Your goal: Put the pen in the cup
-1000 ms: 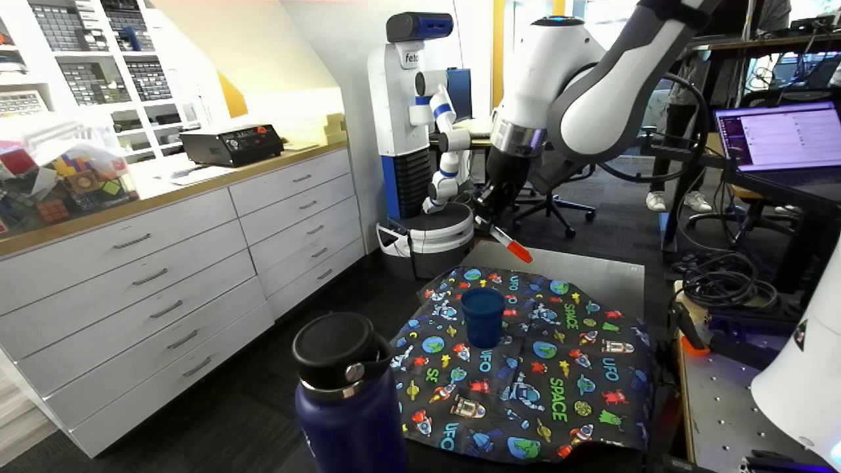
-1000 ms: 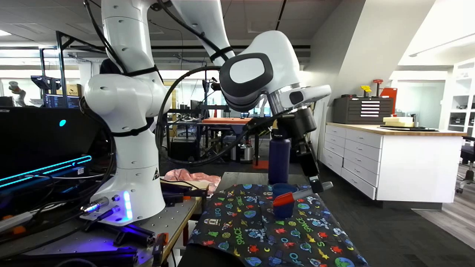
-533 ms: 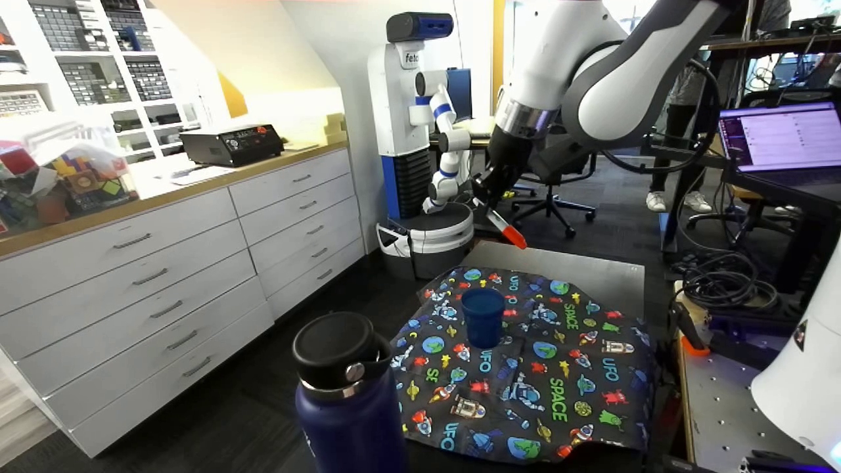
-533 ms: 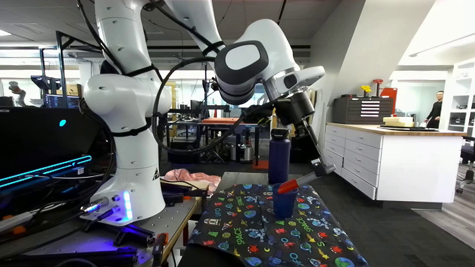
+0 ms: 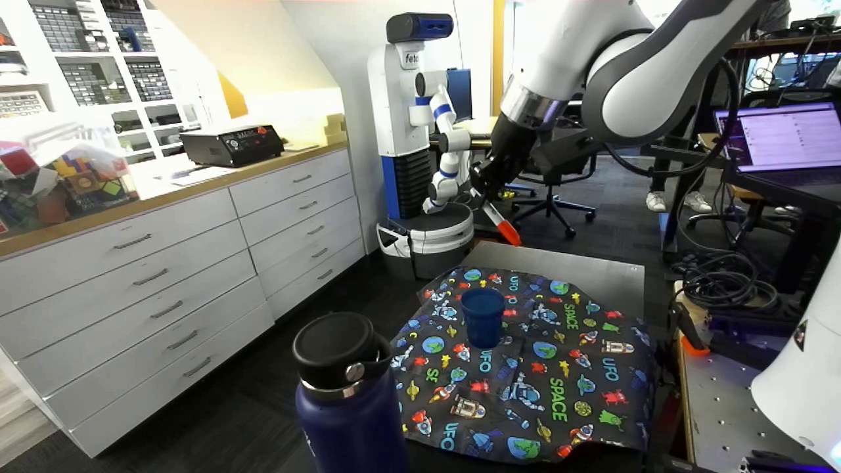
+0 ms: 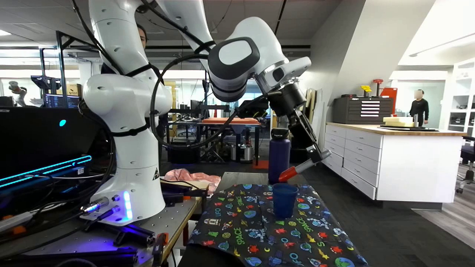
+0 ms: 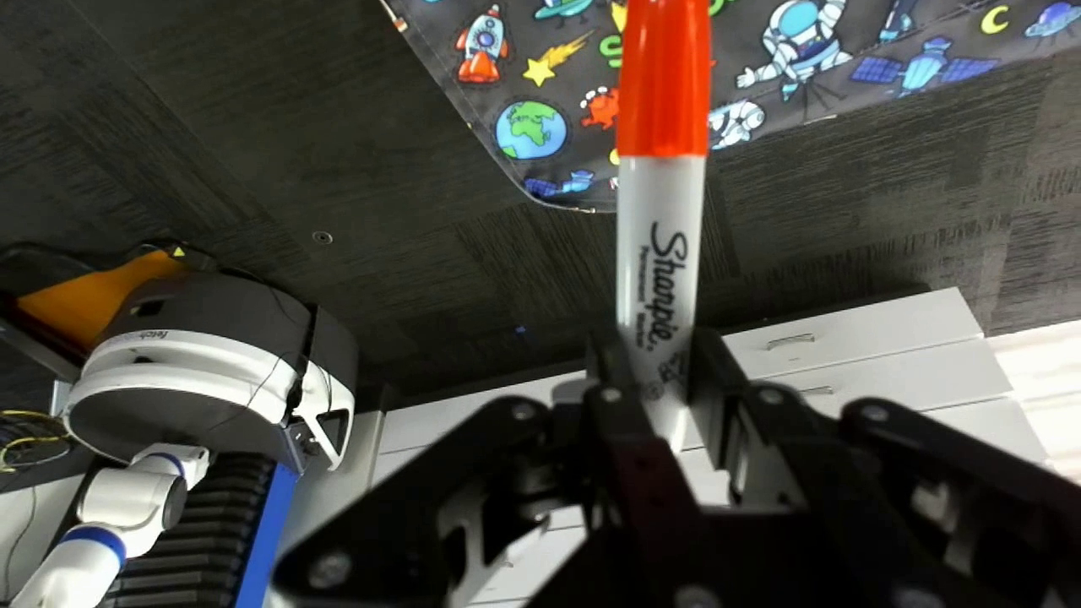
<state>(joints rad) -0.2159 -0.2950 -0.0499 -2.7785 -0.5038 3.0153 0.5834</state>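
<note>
Pinching the pen (image 7: 661, 211) at its white end, the dark jaws hold it aslant in the air, outside the cup (image 6: 285, 202). In the wrist view, black script along the white part reads "Sharpie", with "Permanent Marker" in smaller type beside it; the marks nearest the jaws are too blurred to read. In an exterior view the glossy red cap (image 6: 288, 174) points toward 8 o'clock, higher than the cup's rim; in the wrist view it points toward 12 o'clock. Blue, smooth and cylindrical, the cup stands upright on a dark, creased cloth (image 5: 542, 378) spread over the grey surface (image 5: 611, 279). Green "SPACE" and blue "UFO" lettering runs among the cloth's cartoon rockets, planets and astronauts. From the cup in an exterior view, at 8 o'clock, rises a dark blue bottle (image 5: 351, 424) with a matte black lid (image 5: 332, 345); white drawers (image 5: 197, 289) with metal handles (image 5: 166, 309) sit at 9 o'clock, a black box (image 5: 230, 146) rests on top of them at 10 o'clock, and at 11 o'clock a white-and-blue robot (image 5: 397, 138) bears lettering beginning "fet". A laptop (image 5: 788, 141) at 2 o'clock shows text too small to read.
</note>
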